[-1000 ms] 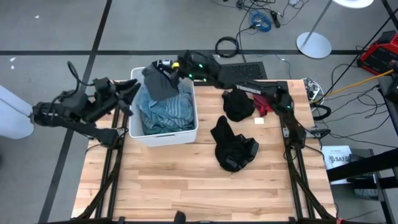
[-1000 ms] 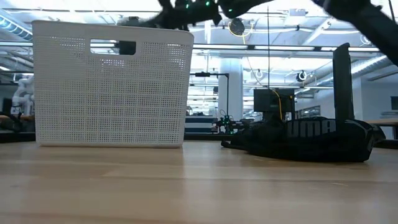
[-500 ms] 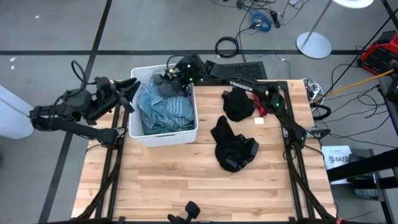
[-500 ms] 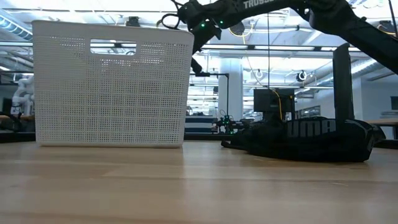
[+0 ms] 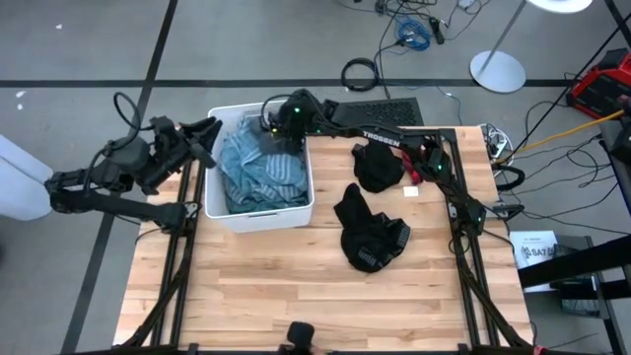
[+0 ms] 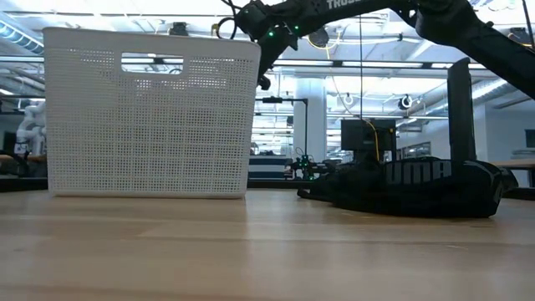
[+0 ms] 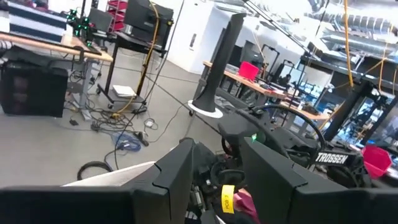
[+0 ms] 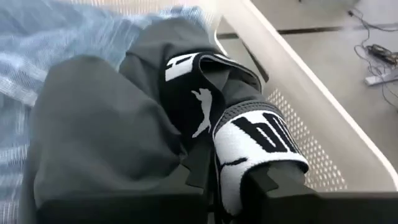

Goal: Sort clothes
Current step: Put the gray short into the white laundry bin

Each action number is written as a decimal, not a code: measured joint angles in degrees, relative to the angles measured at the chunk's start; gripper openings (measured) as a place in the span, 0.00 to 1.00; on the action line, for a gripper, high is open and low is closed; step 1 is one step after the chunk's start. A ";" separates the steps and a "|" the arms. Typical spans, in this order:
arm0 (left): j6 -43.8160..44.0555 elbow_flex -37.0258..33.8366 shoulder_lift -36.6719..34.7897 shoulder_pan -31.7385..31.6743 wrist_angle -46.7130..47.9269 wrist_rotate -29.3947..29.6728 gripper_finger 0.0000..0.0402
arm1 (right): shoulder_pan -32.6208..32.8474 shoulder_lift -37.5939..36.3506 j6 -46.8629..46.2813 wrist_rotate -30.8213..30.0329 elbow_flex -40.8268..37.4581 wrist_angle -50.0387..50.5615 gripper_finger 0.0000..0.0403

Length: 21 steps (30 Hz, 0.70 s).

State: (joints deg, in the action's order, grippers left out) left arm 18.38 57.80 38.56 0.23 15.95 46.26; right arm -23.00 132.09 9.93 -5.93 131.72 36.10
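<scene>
Right gripper reaches into the far corner of the white bin, fingers pinching a dark grey garment with a black-and-white waistband (fabric bunched right between the pads in the wrist view). Garment rests on the teal striped clothes filling the bin. Left gripper hovers off the table's left edge just beside the bin, fingers spread, holding nothing. Two black garments lie on the table right of the bin.
</scene>
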 joint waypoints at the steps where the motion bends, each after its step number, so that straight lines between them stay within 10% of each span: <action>1: 0.67 0.00 0.07 -0.03 0.00 0.00 0.36 | 0.09 0.00 -0.04 0.22 0.00 -0.60 0.11; 10: 3.55 0.00 0.91 -0.11 0.02 0.49 0.36 | -1.09 -0.64 -8.60 18.68 3.29 0.31 0.39; 21: 3.82 0.00 2.94 -0.31 -1.15 3.61 0.36 | -3.51 -9.43 -3.62 19.55 3.02 -1.05 0.65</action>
State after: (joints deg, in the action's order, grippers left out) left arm 22.20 57.80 41.49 -0.08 14.80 49.86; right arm -26.51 122.66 6.31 13.63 134.74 35.04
